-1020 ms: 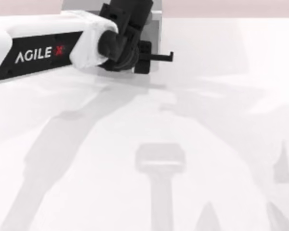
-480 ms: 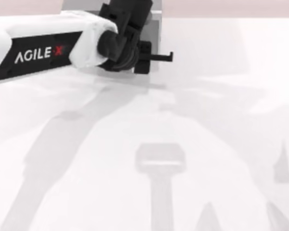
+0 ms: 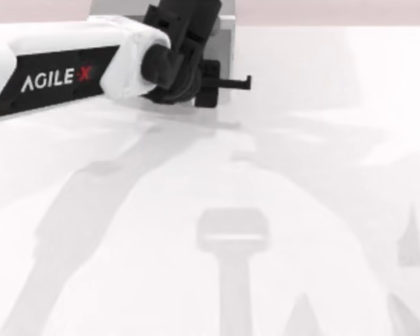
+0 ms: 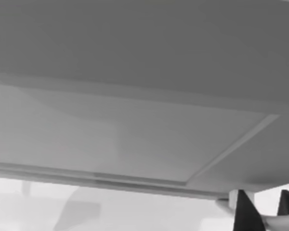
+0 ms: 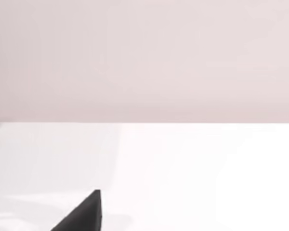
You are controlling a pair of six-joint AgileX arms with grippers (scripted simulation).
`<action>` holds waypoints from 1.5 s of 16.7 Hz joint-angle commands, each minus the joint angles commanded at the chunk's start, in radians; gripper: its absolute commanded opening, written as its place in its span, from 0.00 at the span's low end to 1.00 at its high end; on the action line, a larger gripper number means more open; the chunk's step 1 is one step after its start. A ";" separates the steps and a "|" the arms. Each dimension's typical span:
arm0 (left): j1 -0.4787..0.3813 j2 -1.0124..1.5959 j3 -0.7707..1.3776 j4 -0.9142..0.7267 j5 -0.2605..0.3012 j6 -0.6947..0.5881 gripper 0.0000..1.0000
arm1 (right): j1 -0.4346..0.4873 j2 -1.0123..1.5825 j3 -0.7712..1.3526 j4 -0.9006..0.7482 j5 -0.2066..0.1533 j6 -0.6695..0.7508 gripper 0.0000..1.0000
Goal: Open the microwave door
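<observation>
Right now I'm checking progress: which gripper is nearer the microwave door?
Left. The left gripper is right at the microwave door, at the table's far edge. The right gripper faces bare table.

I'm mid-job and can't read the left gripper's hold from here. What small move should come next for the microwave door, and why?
Probably a short, slow pull of the left gripper away from the microwave. It sits at the microwave's front at the table's far edge, and the left wrist view shows fingertips flanking the pale handle at the microwave door edge.
</observation>
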 joint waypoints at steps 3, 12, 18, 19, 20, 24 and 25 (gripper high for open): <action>0.000 0.000 0.000 0.000 0.000 0.000 0.00 | 0.000 0.000 0.000 0.000 0.000 0.000 1.00; 0.001 -0.018 -0.027 0.014 0.024 0.024 0.00 | 0.000 0.000 0.000 0.000 0.000 0.000 1.00; 0.014 -0.042 -0.064 0.034 0.047 0.059 0.00 | 0.000 0.000 0.000 0.000 0.000 0.000 1.00; 0.014 -0.042 -0.064 0.034 0.047 0.059 0.00 | 0.000 0.000 0.000 0.000 0.000 0.000 1.00; 0.014 -0.042 -0.064 0.034 0.047 0.059 0.00 | 0.000 0.000 0.000 0.000 0.000 0.000 1.00; 0.014 -0.042 -0.064 0.034 0.047 0.059 0.00 | 0.000 0.000 0.000 0.000 0.000 0.000 1.00; 0.014 -0.042 -0.064 0.034 0.047 0.059 0.00 | 0.000 0.000 0.000 0.000 0.000 0.000 1.00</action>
